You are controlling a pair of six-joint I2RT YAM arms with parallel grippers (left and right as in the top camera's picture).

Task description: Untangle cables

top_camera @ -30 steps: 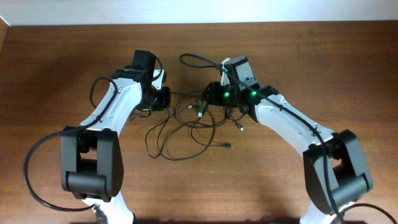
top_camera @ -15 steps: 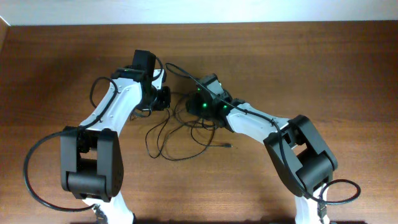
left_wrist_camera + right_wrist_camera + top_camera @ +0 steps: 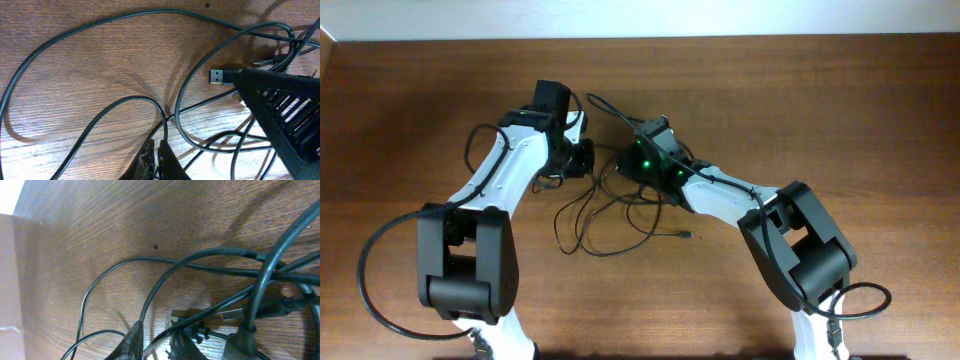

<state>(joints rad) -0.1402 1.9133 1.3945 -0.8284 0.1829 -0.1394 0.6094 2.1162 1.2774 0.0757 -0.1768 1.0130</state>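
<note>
Several thin dark cables (image 3: 582,213) lie looped and crossed on the wooden table between my two arms. My left gripper (image 3: 586,158) is at the tangle's left edge. In the left wrist view my left gripper (image 3: 157,150) is shut on one thin cable (image 3: 161,117) that curves up out of the tips. My right gripper (image 3: 625,166) is low over the tangle's top, close to the left one. Seen from the right wrist, my right gripper (image 3: 159,339) has its fingers closed in on a cable (image 3: 200,322) running between them. A silver USB plug (image 3: 216,76) lies beside it.
The right gripper's black body (image 3: 285,110) fills the right side of the left wrist view, very near the left fingers. One loose plug end (image 3: 688,235) lies toward the table's front. The table's far edge meets a pale wall (image 3: 720,15).
My right arm has swung left across the tangle to just beside the left gripper, and its jaws have narrowed around a cable. The left arm has stayed put.
</note>
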